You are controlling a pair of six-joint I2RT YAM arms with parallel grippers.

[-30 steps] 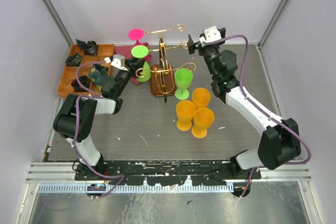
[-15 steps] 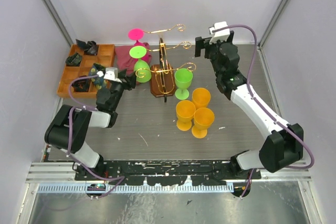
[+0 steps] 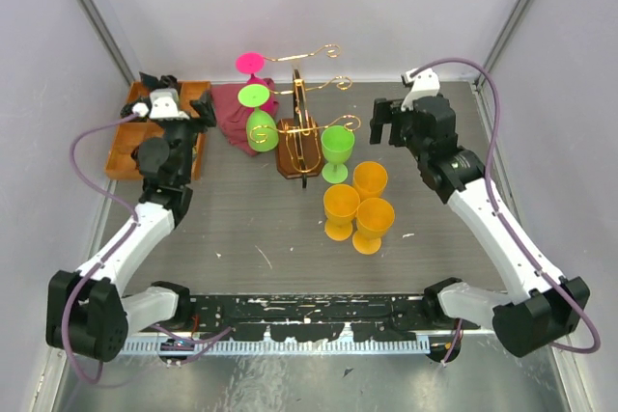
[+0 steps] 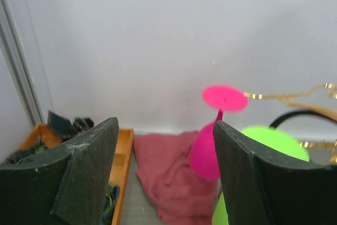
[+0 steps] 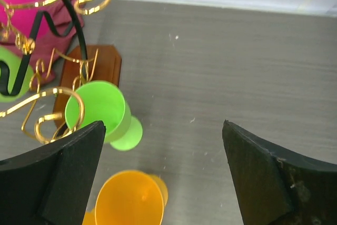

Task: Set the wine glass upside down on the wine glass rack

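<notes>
Gold wire wine glass rack [image 3: 301, 132] stands toward the worktop's [image 3: 261, 224] far edge, with a green wine glass [image 3: 259, 130] hanging upside down on its left. The left hand [image 4: 164, 130] over the orange tray [image 3: 121, 153] and the right hand [image 5: 163, 130] over open worktop both gape empty, clear of the rack.

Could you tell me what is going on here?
Two robot arms are loading a wine glass rack. A pink glass and a green glass hang upside down on it; a second green glass and three orange goblets stand upright beside it. The left gripper and right gripper are open and empty.
</notes>
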